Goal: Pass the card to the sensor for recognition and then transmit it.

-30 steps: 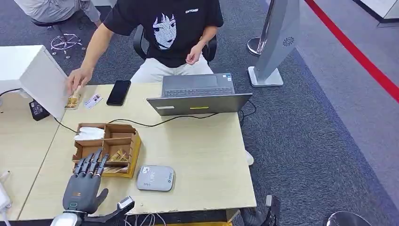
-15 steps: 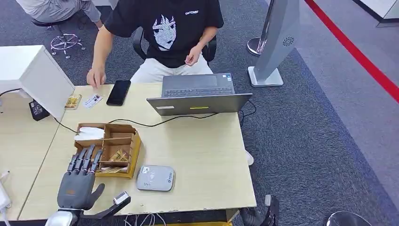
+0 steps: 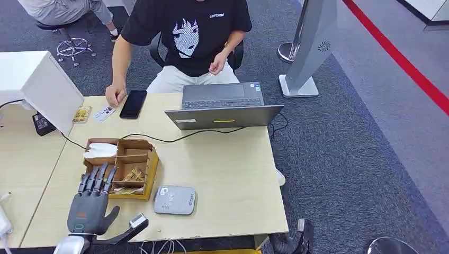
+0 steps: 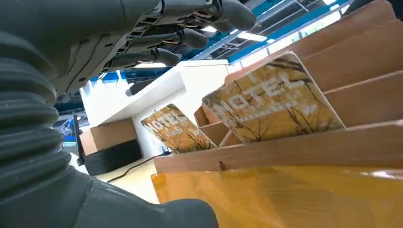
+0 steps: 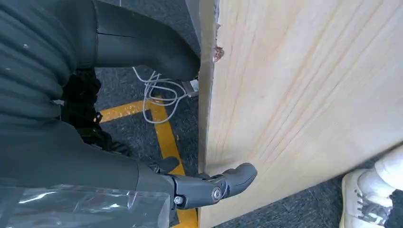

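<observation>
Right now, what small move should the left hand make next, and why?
Probably ease forward and down to pinch a card. The left hand is open, fingers over the wooden box, and the hotel cards stand unheld in its slots.

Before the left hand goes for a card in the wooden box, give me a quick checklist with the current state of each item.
1. Left hand empty, fingers apart: ok.
2. Hotel cards standing in the wooden box, reachable: ok.
3. Fingers over the box's near edge: ok.
4. Sensor pad uncovered beside the box: ok.
5. Person's hand away from the box, by the phone: ok.
6. Right hand at the table edge, empty: ok.
</observation>
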### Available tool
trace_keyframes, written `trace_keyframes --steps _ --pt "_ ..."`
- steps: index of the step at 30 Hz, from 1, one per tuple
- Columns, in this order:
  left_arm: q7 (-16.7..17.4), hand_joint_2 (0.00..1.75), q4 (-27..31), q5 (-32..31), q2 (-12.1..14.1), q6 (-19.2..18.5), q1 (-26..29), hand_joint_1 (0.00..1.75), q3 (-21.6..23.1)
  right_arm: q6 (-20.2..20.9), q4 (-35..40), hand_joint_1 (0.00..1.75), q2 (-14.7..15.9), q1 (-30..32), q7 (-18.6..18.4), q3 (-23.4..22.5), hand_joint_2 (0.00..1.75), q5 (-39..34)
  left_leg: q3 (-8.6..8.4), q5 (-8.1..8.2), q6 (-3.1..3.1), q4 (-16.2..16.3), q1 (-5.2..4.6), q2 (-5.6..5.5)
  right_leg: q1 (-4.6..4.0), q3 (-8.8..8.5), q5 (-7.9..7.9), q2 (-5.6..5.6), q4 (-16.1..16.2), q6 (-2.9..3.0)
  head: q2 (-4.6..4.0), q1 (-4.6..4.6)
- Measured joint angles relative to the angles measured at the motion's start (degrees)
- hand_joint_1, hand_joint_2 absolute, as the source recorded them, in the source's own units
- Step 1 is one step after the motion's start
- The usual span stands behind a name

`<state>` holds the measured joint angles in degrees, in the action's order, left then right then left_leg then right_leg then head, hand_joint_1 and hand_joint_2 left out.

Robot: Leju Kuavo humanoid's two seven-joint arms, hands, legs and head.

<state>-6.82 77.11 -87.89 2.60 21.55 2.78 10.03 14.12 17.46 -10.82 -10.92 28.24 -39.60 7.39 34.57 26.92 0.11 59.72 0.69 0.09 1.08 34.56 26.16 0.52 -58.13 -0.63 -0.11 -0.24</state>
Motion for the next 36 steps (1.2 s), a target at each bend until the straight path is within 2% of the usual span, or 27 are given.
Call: trace_keyframes --steps 36 --pt "-1.0 1.75 -1.3 -0.1 -1.5 0.7 -0.4 0.0 0.0 0.1 0.0 0.0 -0.1 0.1 0.0 0.6 1.75 0.0 -0.02 0.0 0.0 0.0 0.01 0.05 -0.01 0.01 -0.01 0.05 0.0 0.01 0.0 0.0"
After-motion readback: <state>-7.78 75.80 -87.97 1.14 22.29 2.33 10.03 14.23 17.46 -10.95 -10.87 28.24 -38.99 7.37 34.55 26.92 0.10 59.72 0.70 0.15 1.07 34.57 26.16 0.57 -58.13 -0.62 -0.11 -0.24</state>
